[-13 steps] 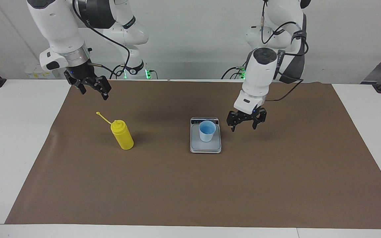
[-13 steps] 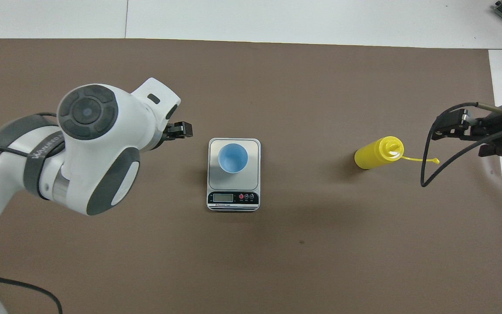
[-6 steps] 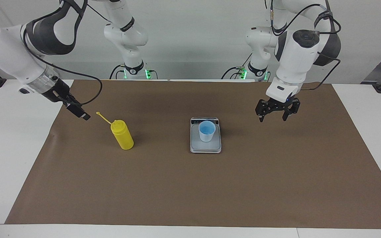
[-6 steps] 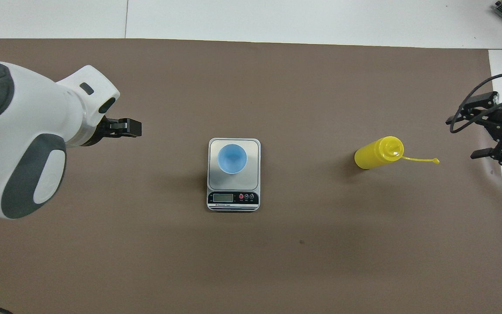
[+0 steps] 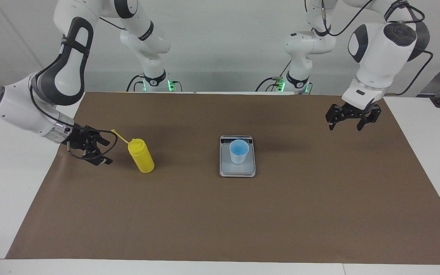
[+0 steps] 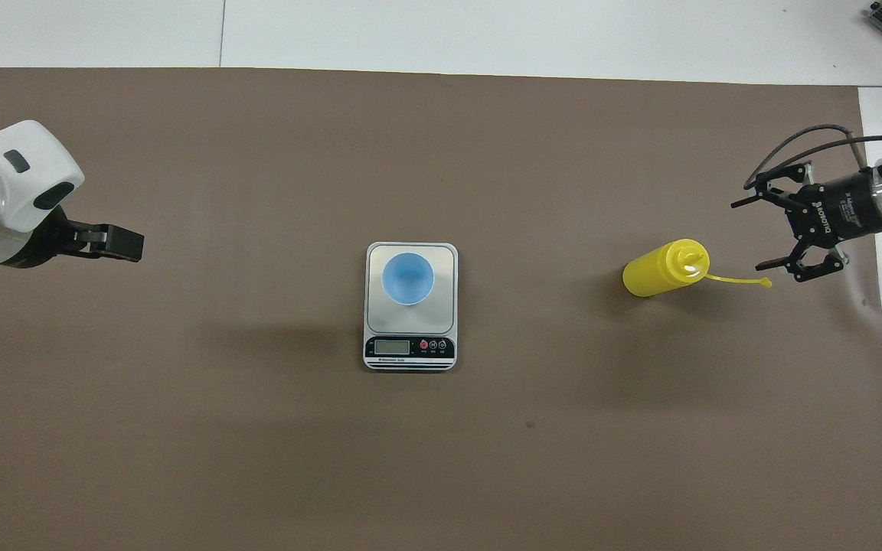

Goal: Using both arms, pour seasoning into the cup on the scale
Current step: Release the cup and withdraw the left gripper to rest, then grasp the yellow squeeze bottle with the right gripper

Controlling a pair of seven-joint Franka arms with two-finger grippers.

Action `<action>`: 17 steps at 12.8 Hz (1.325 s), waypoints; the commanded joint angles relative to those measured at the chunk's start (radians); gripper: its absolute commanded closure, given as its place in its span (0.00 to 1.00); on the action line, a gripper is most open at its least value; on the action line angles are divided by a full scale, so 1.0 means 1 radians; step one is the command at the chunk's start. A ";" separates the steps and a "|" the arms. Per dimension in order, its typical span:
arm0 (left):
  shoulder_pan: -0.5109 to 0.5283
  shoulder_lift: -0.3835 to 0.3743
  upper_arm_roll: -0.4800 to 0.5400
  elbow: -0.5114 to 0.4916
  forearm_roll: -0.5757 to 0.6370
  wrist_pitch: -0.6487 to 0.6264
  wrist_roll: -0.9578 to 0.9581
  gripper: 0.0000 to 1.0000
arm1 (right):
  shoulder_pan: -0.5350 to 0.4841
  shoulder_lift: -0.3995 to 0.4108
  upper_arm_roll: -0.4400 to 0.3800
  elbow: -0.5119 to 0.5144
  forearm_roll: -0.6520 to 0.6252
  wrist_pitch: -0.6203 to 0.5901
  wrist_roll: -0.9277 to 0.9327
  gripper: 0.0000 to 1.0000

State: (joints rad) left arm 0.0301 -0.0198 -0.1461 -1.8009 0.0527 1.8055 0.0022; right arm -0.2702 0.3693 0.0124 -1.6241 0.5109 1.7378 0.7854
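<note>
Bottle point(image 5: 141, 156): upright on table, toward right arm's end, cap strap point(image 5: 120, 136) hanging open, nozzle ready for pouring

Cup point(image 5: 239, 151): set on scale point(image 5: 237, 171) for weighing

Right end effector point(image 5: 99, 152): spread, levelled beside bottle for side grasp, not touching

Left end effector point(image 5: 350, 120): spread, empty, held clear over table

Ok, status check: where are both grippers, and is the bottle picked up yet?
Right gripper open, low beside the yellow bottle, not gripping. Left gripper open, waiting in the air, empty. Blue cup on the scale. Nothing in the way.
</note>
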 commanded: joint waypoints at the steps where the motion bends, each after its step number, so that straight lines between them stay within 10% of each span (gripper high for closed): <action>1: 0.050 -0.025 -0.006 0.035 -0.033 -0.071 0.080 0.00 | -0.035 0.083 0.008 0.030 0.102 -0.020 0.021 0.00; 6: 0.057 -0.011 -0.015 0.191 -0.062 -0.227 0.055 0.00 | -0.026 0.088 0.009 -0.071 0.216 -0.034 0.044 0.00; 16: 0.053 -0.042 -0.015 0.135 -0.083 -0.212 0.001 0.00 | -0.009 0.028 0.017 -0.243 0.348 -0.009 0.071 0.00; 17: 0.054 -0.057 -0.013 0.114 -0.077 -0.224 0.007 0.00 | -0.009 0.026 0.020 -0.243 0.348 -0.015 0.064 0.15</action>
State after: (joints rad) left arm 0.0706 -0.0397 -0.1553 -1.6400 -0.0213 1.5962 0.0106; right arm -0.2765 0.4328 0.0222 -1.8220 0.8337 1.7080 0.8513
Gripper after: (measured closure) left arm 0.000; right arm 0.000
